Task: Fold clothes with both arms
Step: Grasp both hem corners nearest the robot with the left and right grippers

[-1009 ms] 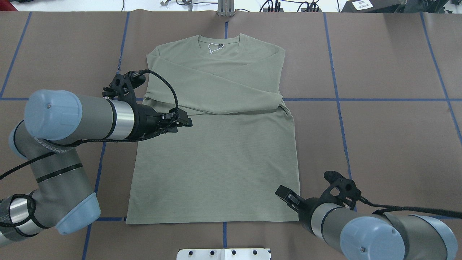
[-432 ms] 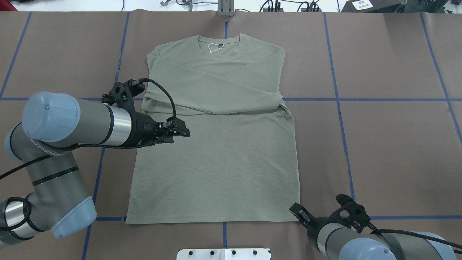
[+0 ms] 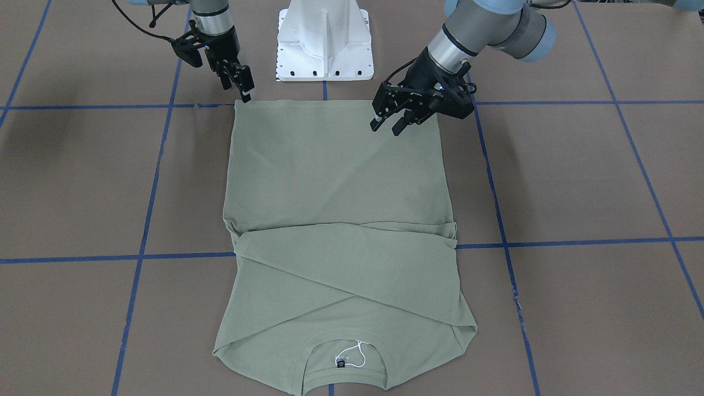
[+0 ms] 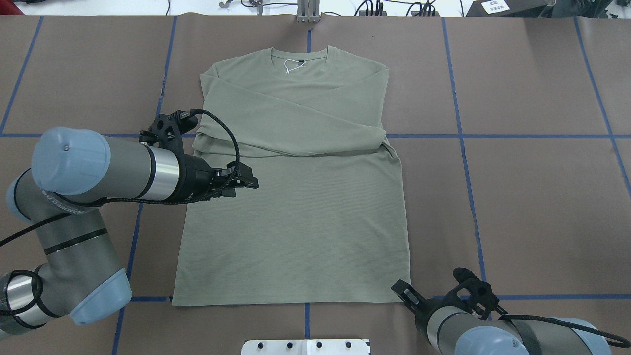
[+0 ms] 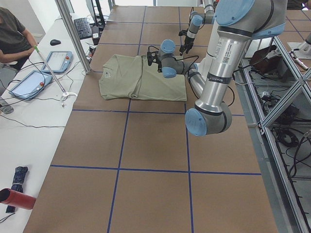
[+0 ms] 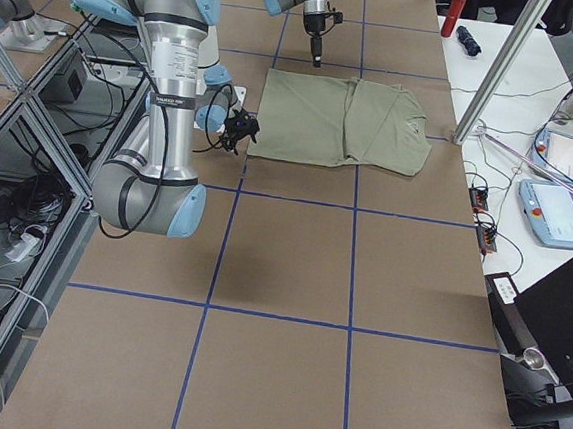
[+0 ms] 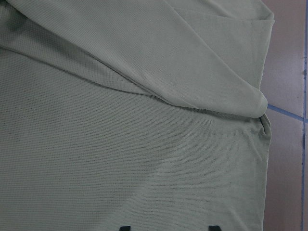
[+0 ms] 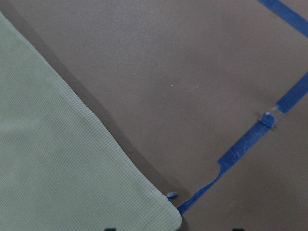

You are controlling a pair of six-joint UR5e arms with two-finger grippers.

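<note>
The sage-green shirt (image 4: 296, 222) lies flat on the brown table, neck at the far edge, with both sleeves folded across the chest (image 3: 352, 264). My left gripper (image 4: 249, 181) hovers open over the shirt's left side, just below the folded sleeves; it also shows in the front view (image 3: 386, 127). My right gripper (image 4: 402, 291) is open at the shirt's near right hem corner (image 8: 168, 216), with nothing between its fingers (image 3: 246, 93). The left wrist view shows mostly the shirt (image 7: 120, 144).
The white pedestal base (image 3: 324, 38) stands just behind the hem. Blue tape lines (image 4: 463, 148) grid the table. A person (image 5: 12, 39) sits at a side desk with tablets (image 5: 63, 60). A metal post (image 6: 501, 63) stands past the neck end.
My right gripper has drawn back toward the robot, down to the hem's right corner. My left gripper has shifted slightly toward the hem. The shirt has not moved.
</note>
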